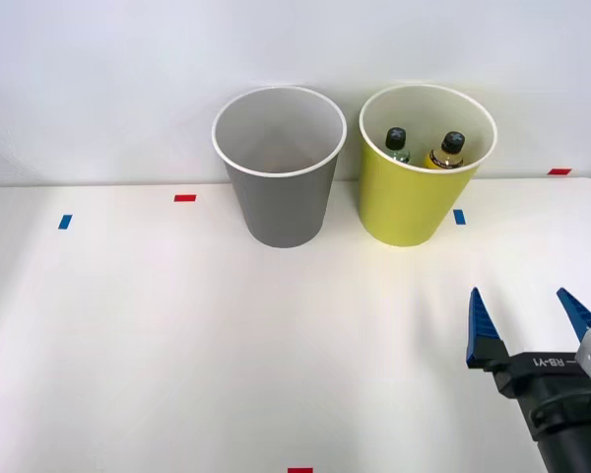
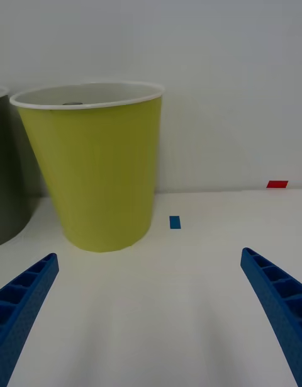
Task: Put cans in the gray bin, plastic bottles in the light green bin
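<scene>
Your right pincer [image 1: 528,314] is held well above the white tabletop [image 1: 158,345], blue fingers [image 2: 28,296] spread wide with nothing between them. Both plastic bottles [image 1: 422,148] stand inside the light green bin [image 1: 414,202], black caps up, green-labelled one beside the amber one. The gray bin [image 1: 281,202] stands just beside it on the left, the two near the back wall.

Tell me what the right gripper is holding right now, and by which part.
Nothing. The right gripper is open with only bare table between its jaws. Both plastic bottles sit inside the light green bin.
</scene>
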You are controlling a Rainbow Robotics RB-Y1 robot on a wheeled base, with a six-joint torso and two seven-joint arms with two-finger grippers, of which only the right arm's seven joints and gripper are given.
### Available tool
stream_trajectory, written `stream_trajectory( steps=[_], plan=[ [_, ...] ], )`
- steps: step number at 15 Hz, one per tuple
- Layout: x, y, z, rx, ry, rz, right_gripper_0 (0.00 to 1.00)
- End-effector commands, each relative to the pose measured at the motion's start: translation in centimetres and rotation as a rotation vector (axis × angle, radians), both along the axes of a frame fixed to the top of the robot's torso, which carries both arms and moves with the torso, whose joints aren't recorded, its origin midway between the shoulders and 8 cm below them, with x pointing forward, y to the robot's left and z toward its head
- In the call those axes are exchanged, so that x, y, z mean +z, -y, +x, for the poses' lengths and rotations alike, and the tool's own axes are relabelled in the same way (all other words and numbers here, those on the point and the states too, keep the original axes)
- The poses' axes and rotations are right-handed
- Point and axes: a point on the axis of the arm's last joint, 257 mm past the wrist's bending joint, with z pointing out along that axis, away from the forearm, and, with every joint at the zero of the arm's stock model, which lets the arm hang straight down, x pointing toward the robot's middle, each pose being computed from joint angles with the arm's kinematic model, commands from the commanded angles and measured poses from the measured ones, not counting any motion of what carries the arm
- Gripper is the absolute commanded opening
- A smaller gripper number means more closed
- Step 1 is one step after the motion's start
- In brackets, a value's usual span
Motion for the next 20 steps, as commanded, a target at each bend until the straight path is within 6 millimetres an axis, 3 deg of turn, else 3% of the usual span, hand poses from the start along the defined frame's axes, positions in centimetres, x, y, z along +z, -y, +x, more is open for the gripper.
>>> stream_trajectory(
  steps=[1,7,11,15,17,20],
  plan=[
    [-0.9,0.3,-1.1,-0.039,-0.019,-0.077,1.0],
    [-2.2,1.6,-2.2,-0.102,-0.048,-0.192,1.0],
    [-5.2,2.6,-3.3,-0.137,-0.049,-0.143,1.0],
    [-8.2,1.4,-5.9,-0.101,-0.078,0.038,1.0],
    [-9.2,0.7,-7.0,-0.08,-0.108,0.056,1.0],
    [-10.3,-1.9,-8.3,0.002,-0.152,0.044,1.0]
  ],
)
